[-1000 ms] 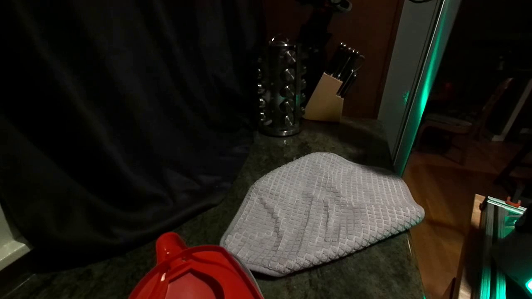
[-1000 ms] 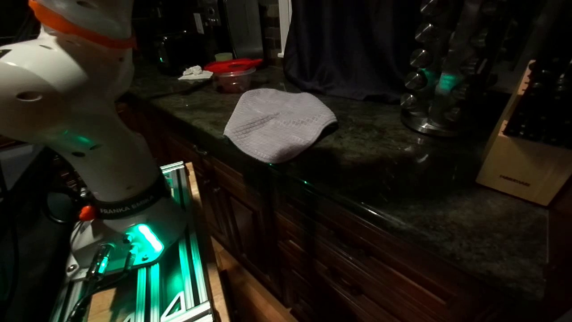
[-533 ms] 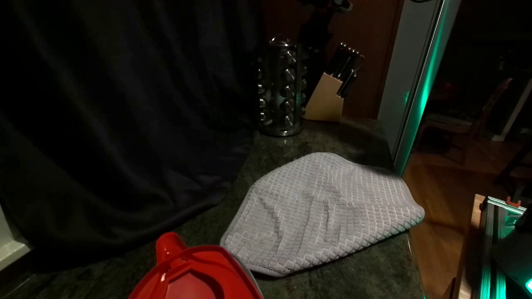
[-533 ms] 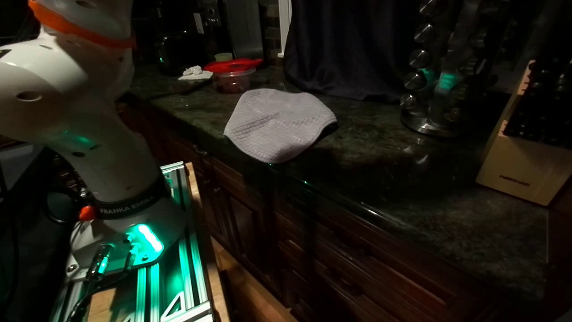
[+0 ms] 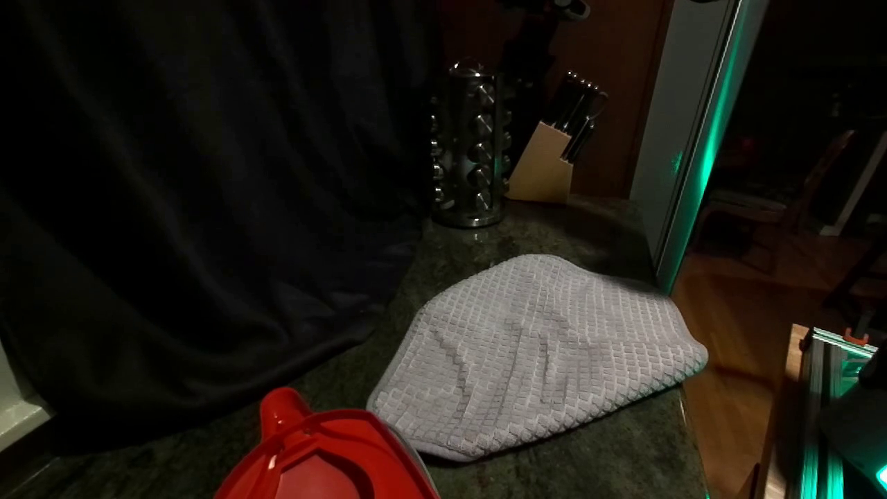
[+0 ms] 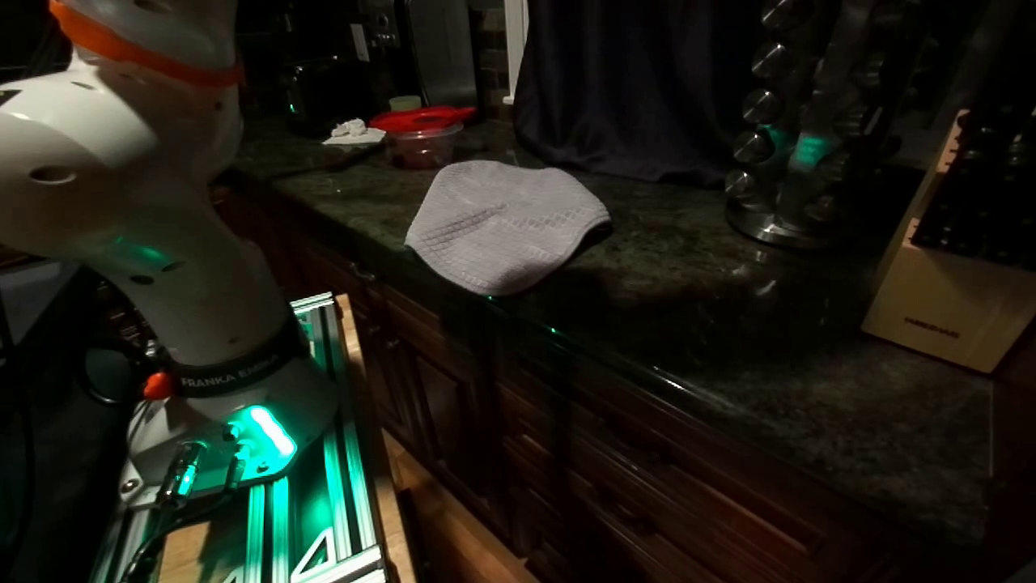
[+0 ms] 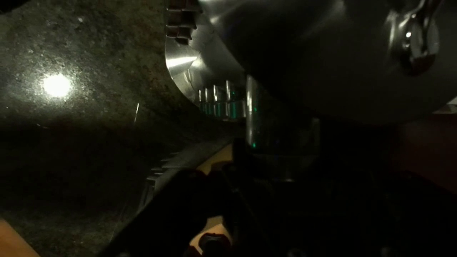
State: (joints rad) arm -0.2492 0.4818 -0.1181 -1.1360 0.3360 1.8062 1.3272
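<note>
In an exterior view, left to right: black curtain (image 5: 263,173) hangs close to the spice rack (image 5: 470,149), so a shove that way could tangle the rack in loose cloth. Rack stands upright on the surface (image 5: 478,242), tall over a small base; we'd flag tipping if it's pushed or pulled high up. Knife block (image 5: 542,166) sits near it at the right; a wide sideways swing could knock the handles.

Wrist view, same order: glare on the surface first, enough to wash out detail there. Then one dark finger (image 7: 239,151), against the side of a clear jar (image 7: 278,139) by the look of it. The end effector (image 7: 279,151) seems partly spread, about jar-wide, but its other finger is lost in the dark; we can't tell whether the jar is gripped or just touched. If just touched, smooth sides could slip and the jar could drop.

Jar's upper part runs behind the rack's round top (image 7: 342,78), so we can't tell seated from free. If seated, a skewed pull could bind it and drag the rack over. Far right, the metal ring (image 7: 424,35) could snag a careless sweep.
</note>
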